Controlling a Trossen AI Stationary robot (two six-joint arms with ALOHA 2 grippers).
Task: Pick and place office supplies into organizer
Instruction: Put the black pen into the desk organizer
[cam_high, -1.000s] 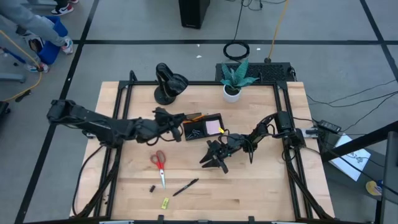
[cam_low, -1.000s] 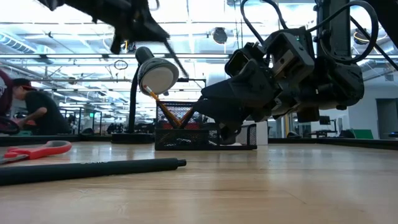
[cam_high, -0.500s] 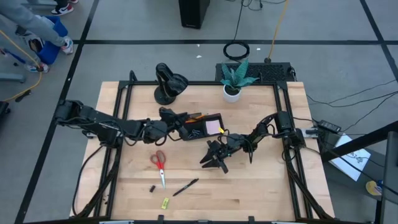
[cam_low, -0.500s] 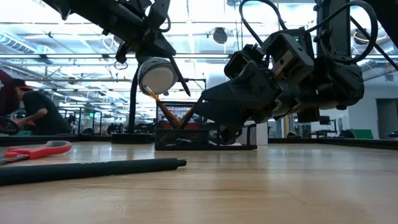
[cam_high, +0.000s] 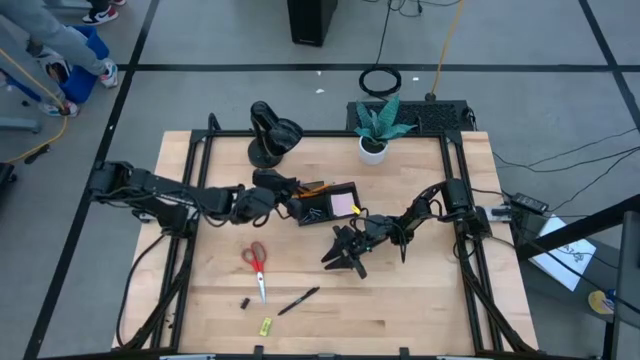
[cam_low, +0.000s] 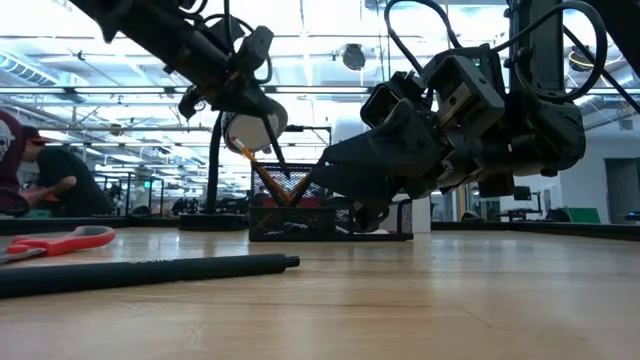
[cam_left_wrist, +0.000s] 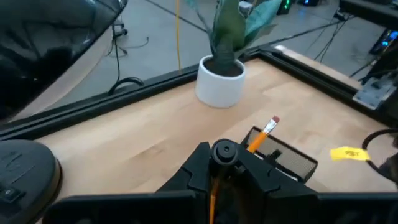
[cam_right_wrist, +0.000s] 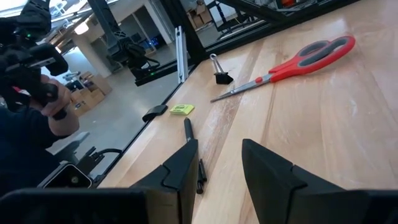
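1. The orange pencil (cam_left_wrist: 267, 129) pokes out just ahead of the left gripper (cam_high: 283, 192), its eraser end up and its lower part hidden behind the fingers; it leans into the tall back section of the black organizer (cam_high: 330, 203), directly under the gripper's tip
2. The left gripper's fingers stand close together around a black pen, but whether they clamp it or have just let go cannot be told from these views
3. The step in hand looks like the drop of a black pen into the organizer's back section; next, the left gripper would need to let go fully and lift straight up, clear of the pencils already leaning there
4. The right gripper (cam_high: 346, 256) hangs low over the table, on the near side of the organizer, its fingers a little apart with nothing between them
5. Ahead of the right gripper lie a black pen (cam_right_wrist: 188, 130), a yellow-green piece (cam_right_wrist: 181, 109), a black binder clip (cam_right_wrist: 219, 75) and the red-handled scissors (cam_right_wrist: 297, 61), all on the table and not yet stowed; the pen lies nearest its fingertips
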